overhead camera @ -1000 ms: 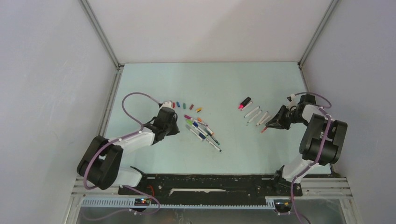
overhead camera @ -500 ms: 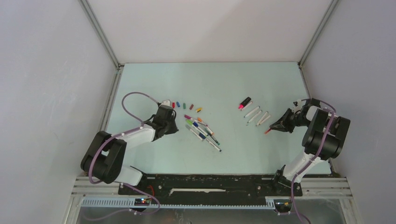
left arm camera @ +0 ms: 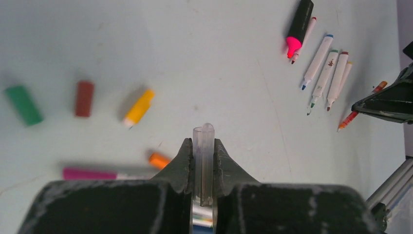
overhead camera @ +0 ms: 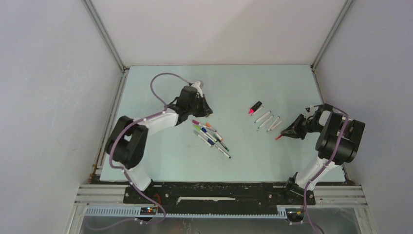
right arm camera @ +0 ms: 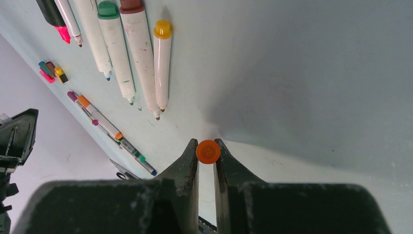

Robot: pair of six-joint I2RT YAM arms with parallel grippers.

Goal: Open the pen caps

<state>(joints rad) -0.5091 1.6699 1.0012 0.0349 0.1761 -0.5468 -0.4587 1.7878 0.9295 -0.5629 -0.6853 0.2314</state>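
- Pen caps (left arm camera: 84, 98), small loose plastic cylinders (green, dark red, yellow): on pale-green table (overhead camera: 234, 83), left half, below black left gripper (left arm camera: 203, 144).
- Left gripper clamped on thin clear plastic tube (left arm camera: 204, 134).
- Black right gripper (right arm camera: 206, 145) near right edge, pinching orange-ended pen (right arm camera: 208, 152).

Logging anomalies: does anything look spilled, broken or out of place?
Nothing stands out: uncapped pens lie side by side, loose caps in a row, other pens heaped mid-table. The right gripper holds an orange pen, left gripper a clear piece.
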